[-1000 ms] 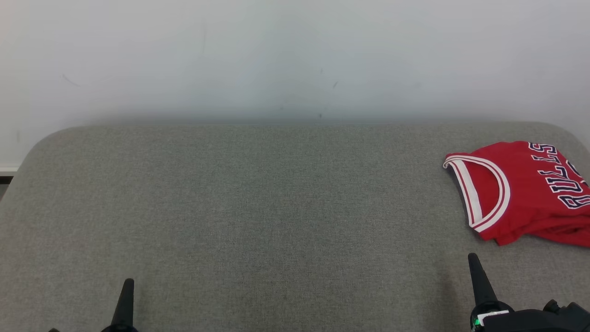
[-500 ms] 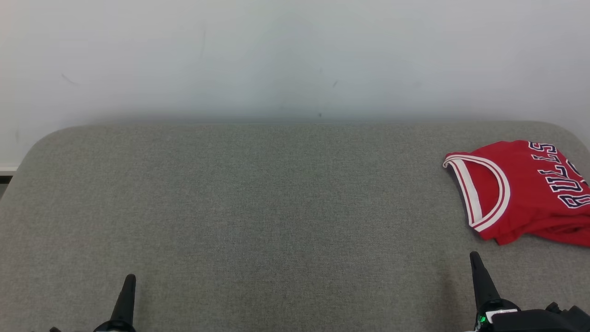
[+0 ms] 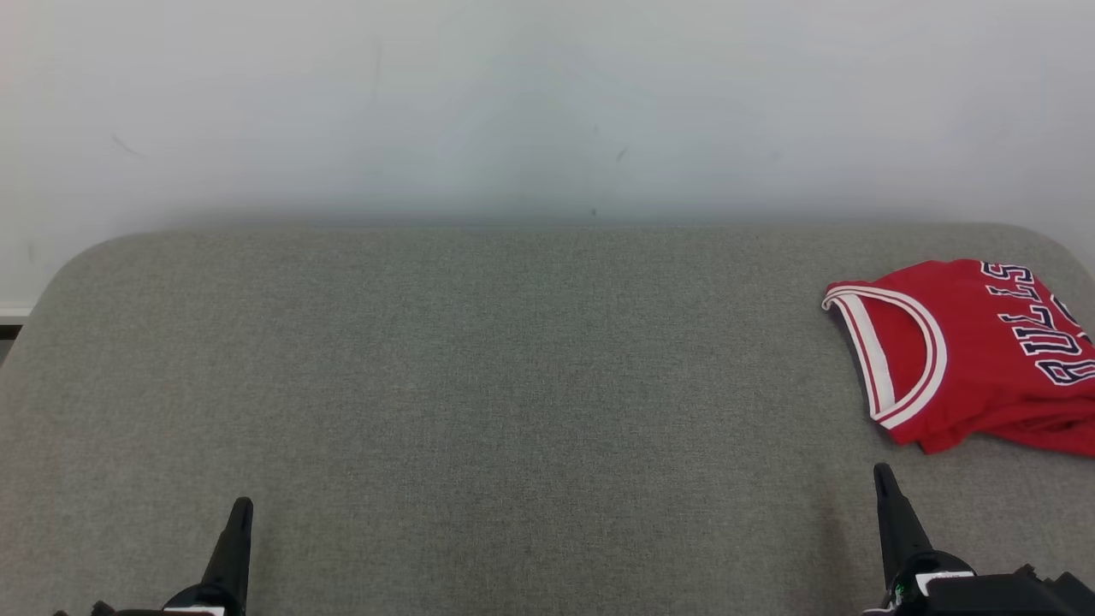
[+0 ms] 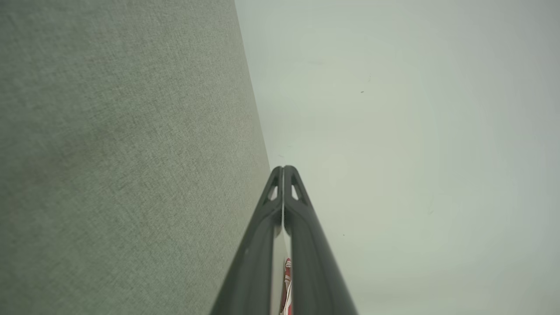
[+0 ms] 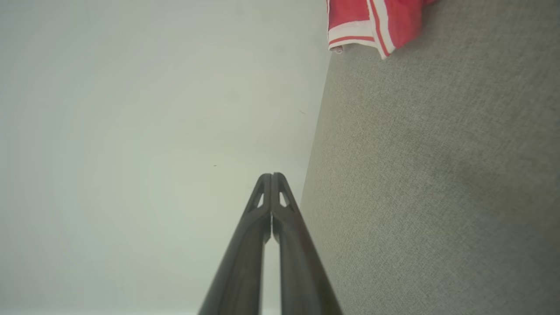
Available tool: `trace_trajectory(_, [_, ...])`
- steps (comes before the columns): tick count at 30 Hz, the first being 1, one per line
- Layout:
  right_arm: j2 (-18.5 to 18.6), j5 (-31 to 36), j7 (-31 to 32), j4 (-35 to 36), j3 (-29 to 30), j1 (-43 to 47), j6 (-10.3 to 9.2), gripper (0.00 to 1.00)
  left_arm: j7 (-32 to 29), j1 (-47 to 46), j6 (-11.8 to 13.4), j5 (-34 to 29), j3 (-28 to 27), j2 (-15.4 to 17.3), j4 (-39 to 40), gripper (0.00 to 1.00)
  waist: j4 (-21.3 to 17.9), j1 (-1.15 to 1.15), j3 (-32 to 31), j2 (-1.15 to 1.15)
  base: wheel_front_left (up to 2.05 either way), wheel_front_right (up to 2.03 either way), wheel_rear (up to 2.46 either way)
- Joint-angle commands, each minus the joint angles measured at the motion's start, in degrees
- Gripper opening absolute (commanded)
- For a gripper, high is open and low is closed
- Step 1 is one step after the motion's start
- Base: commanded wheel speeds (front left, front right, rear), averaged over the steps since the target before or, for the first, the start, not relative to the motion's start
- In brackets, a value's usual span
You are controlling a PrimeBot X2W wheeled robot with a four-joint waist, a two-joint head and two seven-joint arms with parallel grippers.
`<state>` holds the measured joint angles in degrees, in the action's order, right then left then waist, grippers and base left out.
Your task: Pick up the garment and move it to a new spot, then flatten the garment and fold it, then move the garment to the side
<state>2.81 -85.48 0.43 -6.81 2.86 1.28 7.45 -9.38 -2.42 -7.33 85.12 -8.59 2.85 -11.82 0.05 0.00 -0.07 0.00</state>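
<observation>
A red basketball jersey (image 3: 975, 355) with white trim and dark lettering lies folded at the far right of the grey upholstered surface (image 3: 513, 385); its edge runs out of the head view. A corner of the jersey (image 5: 372, 22) shows at the top of the right wrist view, and a red sliver of the jersey (image 4: 287, 284) peeks between the left fingers. My left gripper (image 3: 242, 505) stands shut at the lower left, holding nothing. My right gripper (image 3: 880, 470) is shut and empty at the lower right, just below the jersey and apart from it. Both grippers' tips, left (image 4: 283, 168) and right (image 5: 271, 176), meet.
A pale wall (image 3: 547, 103) rises behind the grey surface. The surface's rounded back corners sit at the far left and right. A strip of floor and skirting (image 3: 13, 321) shows at the left edge.
Both grippers have crept slightly forward, up the head view. The jersey has stayed where it lies.
</observation>
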Motion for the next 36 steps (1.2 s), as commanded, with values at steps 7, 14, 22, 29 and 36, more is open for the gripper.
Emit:
trace_trajectory(7, [0.12,-3.95,0.47,0.71,0.19,0.66,0.06,0.00,-1.36,-1.21,-0.20,3.89,-0.39,0.06,0.36,0.00,-0.02,0.00,0.07,0.00,0.00,0.00,0.00])
trace_trajectory(14, [0.12,-6.49,0.60,1.00,0.24,0.81,0.06,0.00,-2.09,-1.47,-0.22,6.32,-0.52,0.05,0.38,0.00,-0.04,0.00,0.13,0.00,0.00,0.00,0.00])
trace_trajectory(22, [0.12,-7.77,0.85,1.14,0.25,0.88,0.06,0.00,-2.56,-1.31,-0.23,7.56,-0.62,0.05,0.34,0.00,-0.06,0.00,0.17,0.00,0.00,0.00,0.00])
trace_trajectory(29, [0.12,-7.74,0.85,1.14,0.24,0.88,0.06,0.00,-2.56,-1.31,-0.23,7.56,-0.60,0.04,0.34,0.00,-0.06,0.00,0.17,0.00,0.00,0.00,0.00])
trace_trajectory(36, [0.12,-7.74,0.85,1.14,0.24,0.88,0.06,0.00,-2.56,-1.31,-0.23,7.57,-0.60,0.04,0.35,0.00,-0.06,0.00,0.17,0.00,0.00,0.00,0.00])
